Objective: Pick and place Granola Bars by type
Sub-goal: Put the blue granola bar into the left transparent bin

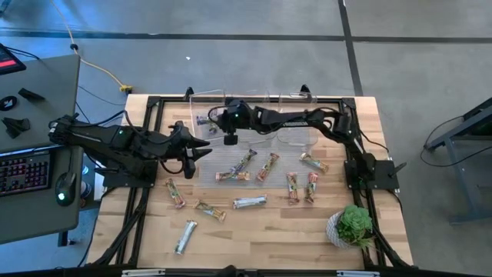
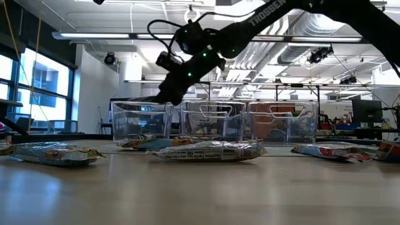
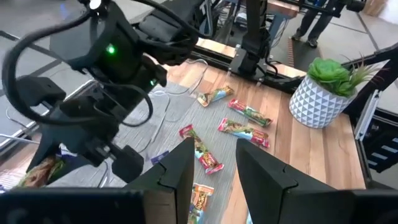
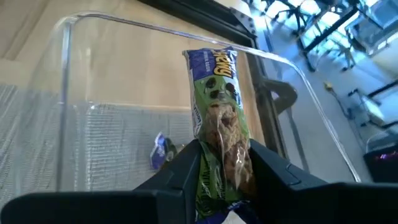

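Granola Bars [image 1: 243, 171] mostly lie loose on the table; going left to right, we begin with our left gripper [image 3: 214, 177], which hangs over the table's left part with its jaws parted and nothing between them, the nearest loose bars just ahead of its tips. Our right gripper [image 4: 225, 171] has reached across to the leftmost clear bin [image 4: 68, 74], and its jaws are closed on a green-and-purple-wrapped bar [image 4: 219, 115], pinching only the lower end so most of the bar stands out beyond the fingertips. A small green-and-purple-wrapped piece [image 4: 163, 151] already rests on the bin floor, below and ahead of the jaws.

We see two ways this could slip. Held by one end, the bar may pivot between the pads and drop early. The bin's far rim curves just beyond the bar's free end, so a release made too far forward could leave the bar on the rim or outside it. But the wrapper already inside looks like ours, so we judge this may be the right bin for this type
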Available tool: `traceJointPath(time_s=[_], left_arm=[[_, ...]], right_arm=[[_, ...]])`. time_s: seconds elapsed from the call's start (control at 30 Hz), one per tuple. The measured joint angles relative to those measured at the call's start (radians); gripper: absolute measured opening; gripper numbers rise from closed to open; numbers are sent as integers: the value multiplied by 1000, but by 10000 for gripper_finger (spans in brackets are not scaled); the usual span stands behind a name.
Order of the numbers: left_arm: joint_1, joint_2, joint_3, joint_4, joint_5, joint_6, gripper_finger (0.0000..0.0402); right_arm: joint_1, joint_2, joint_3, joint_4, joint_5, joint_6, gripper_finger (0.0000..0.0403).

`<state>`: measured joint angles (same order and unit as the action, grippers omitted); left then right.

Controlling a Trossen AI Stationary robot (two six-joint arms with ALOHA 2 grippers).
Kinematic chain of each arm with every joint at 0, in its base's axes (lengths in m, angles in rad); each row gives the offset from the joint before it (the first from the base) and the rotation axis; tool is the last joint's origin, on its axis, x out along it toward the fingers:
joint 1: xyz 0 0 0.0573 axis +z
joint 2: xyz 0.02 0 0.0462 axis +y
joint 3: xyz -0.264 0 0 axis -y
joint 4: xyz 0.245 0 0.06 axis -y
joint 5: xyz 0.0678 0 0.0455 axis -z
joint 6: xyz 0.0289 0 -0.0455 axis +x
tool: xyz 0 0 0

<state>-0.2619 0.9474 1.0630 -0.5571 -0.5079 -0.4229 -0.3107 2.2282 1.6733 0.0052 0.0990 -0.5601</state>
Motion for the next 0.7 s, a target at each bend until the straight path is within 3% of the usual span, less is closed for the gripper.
traceJointPath(time_s=[0.23, 0.37, 0.7], left_arm=[[0, 0, 0, 0, 0, 0, 115], [0, 0, 0, 1, 0, -1, 115], [0, 0, 0, 1, 0, -2, 115]], right_arm=[[5, 4, -2, -5, 57, -77, 98], [19, 4, -2, 8, 80, -174, 118], [71, 0, -7, 118, 194, -236, 149]])
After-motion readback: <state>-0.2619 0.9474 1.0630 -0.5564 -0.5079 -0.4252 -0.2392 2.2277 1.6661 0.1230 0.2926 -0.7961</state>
